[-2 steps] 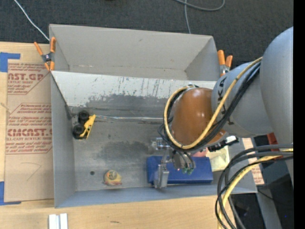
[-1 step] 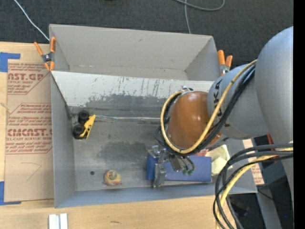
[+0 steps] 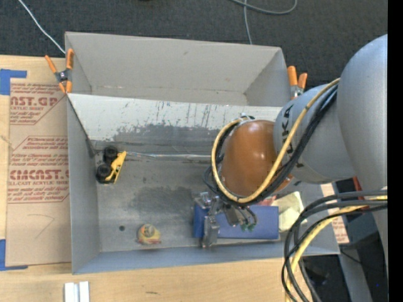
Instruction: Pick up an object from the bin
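Note:
My gripper (image 3: pixel 210 228) is low over the front right part of the bin, under the arm's brown cover. It rests on or just above the left end of a flat blue block (image 3: pixel 261 222) that lies along the front wall. The middle of the block is hidden by the gripper, and blue shows on both sides of it. A small round yellowish thing (image 3: pixel 148 233) sits on the floor to the left of the block, well apart from the gripper.
A yellow toy vehicle with black wheels (image 3: pixel 110 166) lies by the left wall. A pale yellow flat piece (image 3: pixel 291 209) shows at the right wall, partly under the arm. The arm and its cables cover the bin's right side.

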`<state>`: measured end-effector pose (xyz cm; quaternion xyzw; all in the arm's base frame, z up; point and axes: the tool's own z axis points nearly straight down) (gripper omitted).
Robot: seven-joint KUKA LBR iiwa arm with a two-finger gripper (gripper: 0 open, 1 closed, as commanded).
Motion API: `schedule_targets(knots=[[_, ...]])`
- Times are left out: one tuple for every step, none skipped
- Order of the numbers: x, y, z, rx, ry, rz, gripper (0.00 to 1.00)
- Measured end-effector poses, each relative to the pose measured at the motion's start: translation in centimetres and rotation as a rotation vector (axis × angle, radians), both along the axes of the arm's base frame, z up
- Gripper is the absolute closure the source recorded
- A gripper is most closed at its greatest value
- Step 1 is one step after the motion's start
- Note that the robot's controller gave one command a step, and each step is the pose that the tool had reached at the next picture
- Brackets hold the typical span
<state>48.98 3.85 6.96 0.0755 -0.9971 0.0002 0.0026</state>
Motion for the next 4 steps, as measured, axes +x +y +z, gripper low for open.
schedule_targets(knots=[[1.5,-0.1,-0.3,0.000,0.017,0.034,1.00],[3.0,-0.1,-0.3,0.001,0.026,0.035,1.00],[5.8,0.2,-0.1,0.001,0.022,0.053,1.00],[10.1,0.6,0.1,0.004,0.028,0.090,1.00]])
